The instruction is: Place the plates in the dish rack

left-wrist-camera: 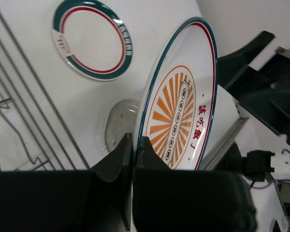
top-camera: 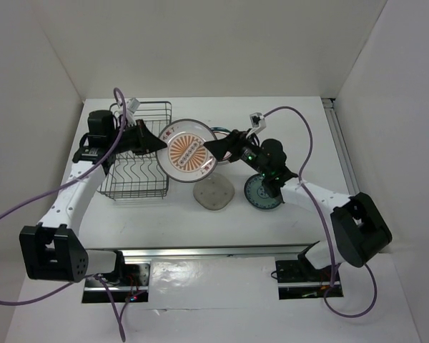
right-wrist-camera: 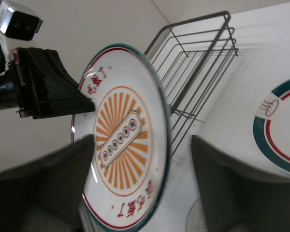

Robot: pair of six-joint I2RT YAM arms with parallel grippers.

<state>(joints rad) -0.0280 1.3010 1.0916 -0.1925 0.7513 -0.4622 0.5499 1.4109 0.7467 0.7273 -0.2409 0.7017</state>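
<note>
The white plate with the orange sunburst centre [top-camera: 189, 153] is held on edge above the table, just right of the dish rack [top-camera: 141, 105]. My left gripper [top-camera: 161, 143] is shut on its left rim, as the left wrist view [left-wrist-camera: 134, 141] shows. My right gripper [top-camera: 216, 148] is open; in the right wrist view [right-wrist-camera: 141, 140] its fingers stand wide on either side of the plate's right edge without touching it. The white plate with a dark rim band [left-wrist-camera: 91, 38] lies flat on the table beneath. The translucent grey-beige plate [top-camera: 214, 193] and the teal-blue plate [top-camera: 264, 193] lie flat nearer the front.
The black wire rack holds no plates; its zigzag dividers [right-wrist-camera: 203, 63] face the held plate. White walls enclose the table on three sides. Purple cables arc over both arms. A rail runs along the table's right edge [top-camera: 341, 143].
</note>
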